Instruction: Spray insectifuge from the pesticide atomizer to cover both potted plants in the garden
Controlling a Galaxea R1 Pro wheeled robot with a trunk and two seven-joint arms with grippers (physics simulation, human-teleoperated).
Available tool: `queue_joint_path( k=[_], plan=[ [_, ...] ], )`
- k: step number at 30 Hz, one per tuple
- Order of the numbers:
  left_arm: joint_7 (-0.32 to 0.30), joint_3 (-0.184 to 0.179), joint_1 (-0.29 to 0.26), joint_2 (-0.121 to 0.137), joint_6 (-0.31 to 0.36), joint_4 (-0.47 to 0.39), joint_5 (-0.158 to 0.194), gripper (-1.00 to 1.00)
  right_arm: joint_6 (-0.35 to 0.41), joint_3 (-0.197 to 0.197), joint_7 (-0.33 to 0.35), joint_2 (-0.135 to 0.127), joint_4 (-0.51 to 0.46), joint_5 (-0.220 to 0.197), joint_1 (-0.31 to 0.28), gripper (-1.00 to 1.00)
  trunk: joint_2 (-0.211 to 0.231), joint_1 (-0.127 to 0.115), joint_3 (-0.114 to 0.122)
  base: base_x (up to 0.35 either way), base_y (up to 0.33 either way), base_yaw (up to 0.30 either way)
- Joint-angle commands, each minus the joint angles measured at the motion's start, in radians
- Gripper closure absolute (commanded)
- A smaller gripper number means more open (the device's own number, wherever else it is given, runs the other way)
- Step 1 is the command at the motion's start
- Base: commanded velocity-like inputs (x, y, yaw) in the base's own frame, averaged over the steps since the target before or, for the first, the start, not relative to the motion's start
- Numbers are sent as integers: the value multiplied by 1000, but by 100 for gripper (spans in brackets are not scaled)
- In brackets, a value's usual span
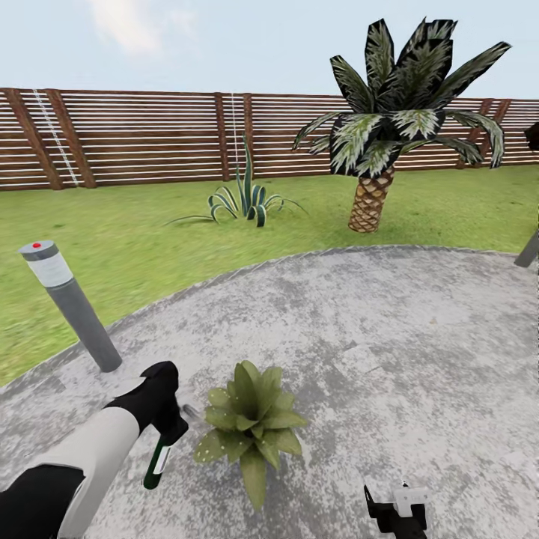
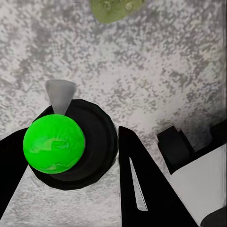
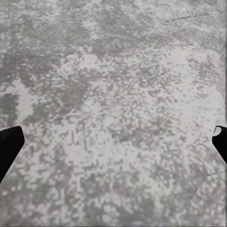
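Observation:
In the garden, one potted plant [image 1: 251, 423], a low rosette of broad green leaves, stands on the round grey paving [image 1: 389, 337]. My left gripper [image 1: 168, 433] is shut on the pesticide atomizer [image 1: 157, 463], whose dark green body hangs below the hand just left of the plant. Its pale nozzle [image 1: 190, 411] points toward the leaves. In the left wrist view the atomizer [image 2: 54, 143] shows a bright green cap on a black collar between the black fingers [image 2: 137, 184], with a leaf tip [image 2: 113, 8] beyond. My right gripper [image 1: 397, 513] hangs open over bare paving [image 3: 113, 104].
A grey bollard light [image 1: 71, 303] stands at the paving's edge, left of my left arm. On the lawn [image 1: 135, 232] behind are a striped agave [image 1: 243, 198] and a palm [image 1: 389, 112], with the slatted wood fence [image 1: 150, 135] beyond. Another bollard [image 1: 528, 251] is at the right edge.

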Motion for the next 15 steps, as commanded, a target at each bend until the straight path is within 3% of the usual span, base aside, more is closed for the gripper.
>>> queue_joint_path(
  k=[1,5,10,15],
  plan=[
    [-10,-5,-3,-5,5,-3,-10,100,-3,-8,1,0,1,9,-1,-100,0,-1,-1,-119,0,0],
    [-26,-7,-13,-30,5,-4,-10,100,-3,-8,1,0,1,9,-1,-100,0,-1,-1,-29,0,0],
    [-107,-9,-94,-50,4,-1,-14,100,-3,-8,1,0,1,9,-1,-100,0,-1,-1,-1,0,0],
    [-119,-12,-130,-66,5,9,-12,100,-3,-8,1,1,1,9,-1,-100,0,-1,-1,0,0,0]
  ],
)
